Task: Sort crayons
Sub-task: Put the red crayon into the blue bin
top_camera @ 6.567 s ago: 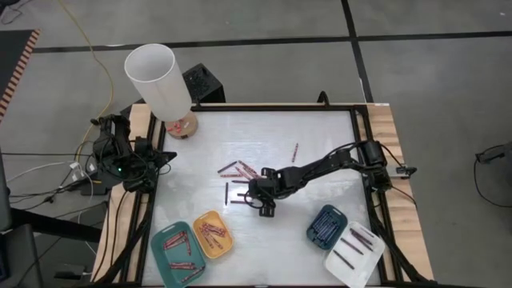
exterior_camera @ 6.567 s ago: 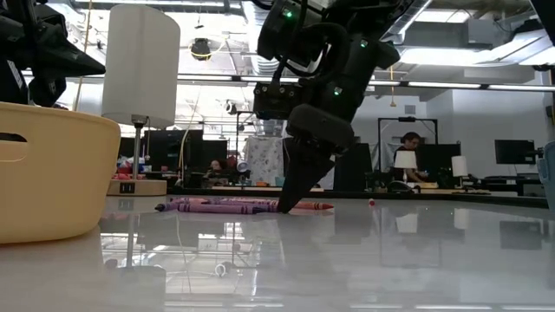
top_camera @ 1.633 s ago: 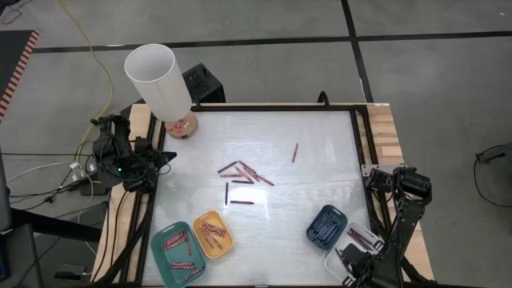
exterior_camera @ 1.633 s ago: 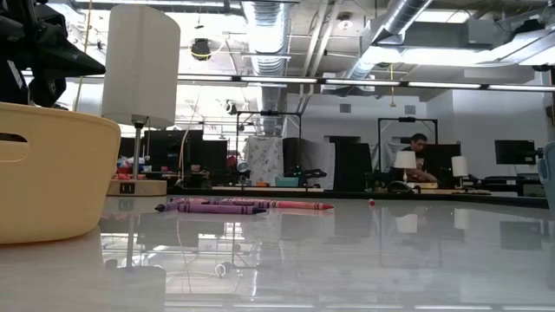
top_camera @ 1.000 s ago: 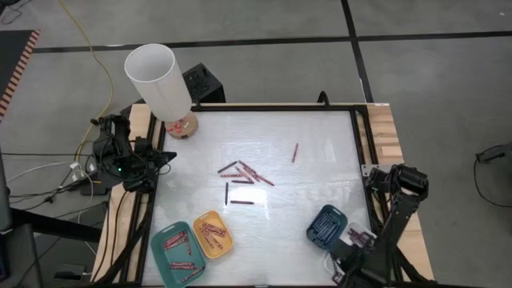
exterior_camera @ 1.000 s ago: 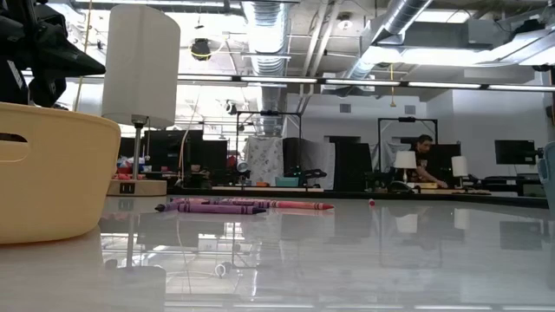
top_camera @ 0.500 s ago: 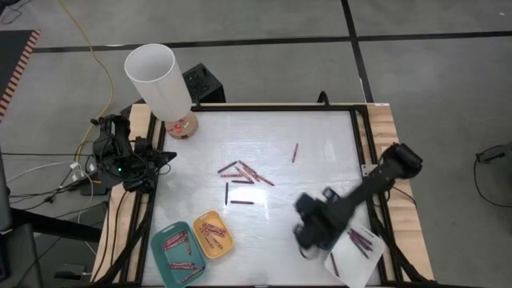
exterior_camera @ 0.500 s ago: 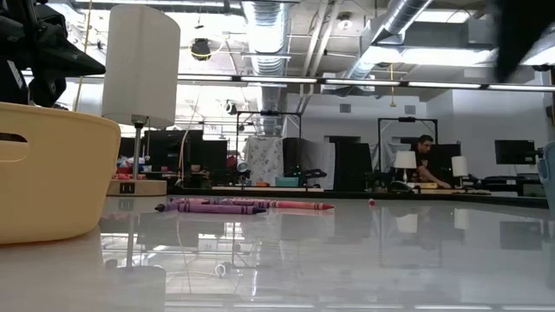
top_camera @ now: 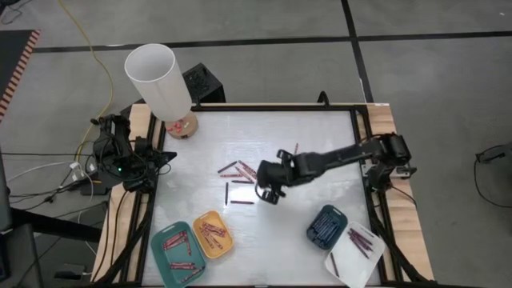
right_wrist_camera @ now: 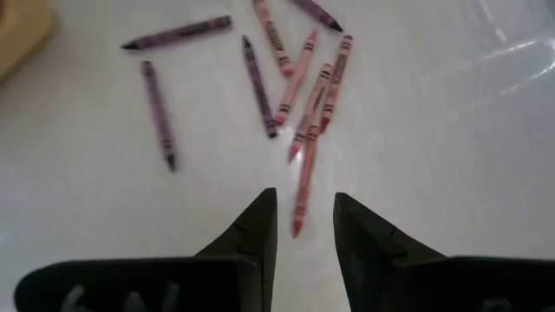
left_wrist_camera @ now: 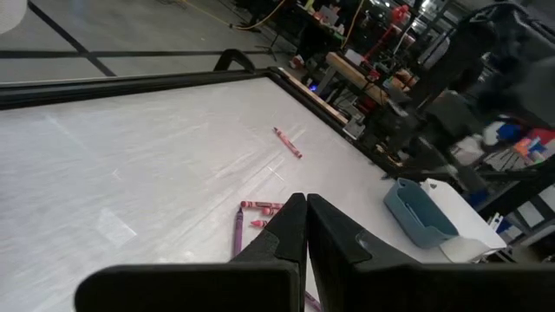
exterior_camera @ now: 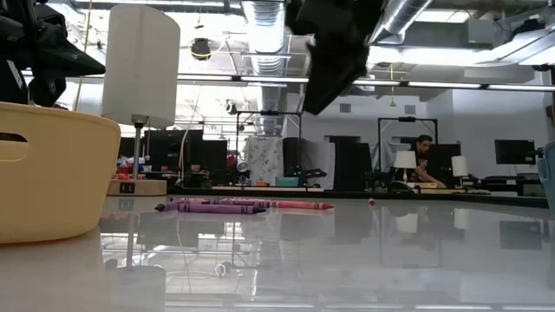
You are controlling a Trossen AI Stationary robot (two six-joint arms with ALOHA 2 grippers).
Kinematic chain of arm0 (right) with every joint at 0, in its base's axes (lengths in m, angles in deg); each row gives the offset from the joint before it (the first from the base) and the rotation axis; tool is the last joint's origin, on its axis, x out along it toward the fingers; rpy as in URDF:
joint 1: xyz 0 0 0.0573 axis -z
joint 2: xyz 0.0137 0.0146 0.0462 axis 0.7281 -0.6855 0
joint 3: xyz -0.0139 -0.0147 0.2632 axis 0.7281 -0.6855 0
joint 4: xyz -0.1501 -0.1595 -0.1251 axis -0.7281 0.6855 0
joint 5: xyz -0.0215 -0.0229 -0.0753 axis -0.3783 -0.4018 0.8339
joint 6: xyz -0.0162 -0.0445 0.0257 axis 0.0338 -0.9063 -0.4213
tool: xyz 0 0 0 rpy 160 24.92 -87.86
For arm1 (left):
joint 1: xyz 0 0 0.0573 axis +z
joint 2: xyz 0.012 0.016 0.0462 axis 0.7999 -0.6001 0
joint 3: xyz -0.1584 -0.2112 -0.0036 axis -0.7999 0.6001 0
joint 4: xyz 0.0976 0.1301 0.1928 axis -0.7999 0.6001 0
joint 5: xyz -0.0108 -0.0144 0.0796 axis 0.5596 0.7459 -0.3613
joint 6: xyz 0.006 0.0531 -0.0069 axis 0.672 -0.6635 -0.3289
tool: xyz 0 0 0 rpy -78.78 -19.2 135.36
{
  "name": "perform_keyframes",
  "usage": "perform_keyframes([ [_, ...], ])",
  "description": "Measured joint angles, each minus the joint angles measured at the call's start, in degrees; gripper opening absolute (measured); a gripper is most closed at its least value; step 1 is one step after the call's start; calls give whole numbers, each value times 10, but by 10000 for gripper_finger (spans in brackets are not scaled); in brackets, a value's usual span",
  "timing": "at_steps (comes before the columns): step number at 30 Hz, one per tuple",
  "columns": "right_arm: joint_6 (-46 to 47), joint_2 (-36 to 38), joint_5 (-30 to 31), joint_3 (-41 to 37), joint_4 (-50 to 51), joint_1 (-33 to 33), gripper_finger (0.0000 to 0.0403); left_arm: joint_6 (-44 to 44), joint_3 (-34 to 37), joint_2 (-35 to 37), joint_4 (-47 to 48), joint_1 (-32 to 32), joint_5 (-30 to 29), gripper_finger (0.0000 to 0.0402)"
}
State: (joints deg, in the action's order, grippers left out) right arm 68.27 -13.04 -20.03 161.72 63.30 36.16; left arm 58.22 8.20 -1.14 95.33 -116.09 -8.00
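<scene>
Right gripper (right_wrist_camera: 304, 227) poised over the loose crayons (right_wrist_camera: 286, 78), jaws apart and empty.

Just ahead of the jaws lies a pink crayon (right_wrist_camera: 303, 191), pointing into the gap; beyond it the rest fan out flat on the white table (top_camera: 320, 144). Light, stiff, waxy sticks, likely to roll, so pinch mid-length across the barrel. Left gripper (left_wrist_camera: 298, 227) waits far off, jaws together.

Loose red and purple crayons (top_camera: 240, 173) lie flat, scattered mid-table, some touching.
</scene>
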Motion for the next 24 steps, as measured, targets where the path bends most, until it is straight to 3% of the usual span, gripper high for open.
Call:
perform_keyframes([
  [8, -75, -1, -98, -51, -63, 67, 109, 0, 0, 0, 0, 0, 0, 0],
  [24, -93, -1, -97, -172, -237, 73, 109, 0, 0, 0, 0, 0, 0, 0],
])
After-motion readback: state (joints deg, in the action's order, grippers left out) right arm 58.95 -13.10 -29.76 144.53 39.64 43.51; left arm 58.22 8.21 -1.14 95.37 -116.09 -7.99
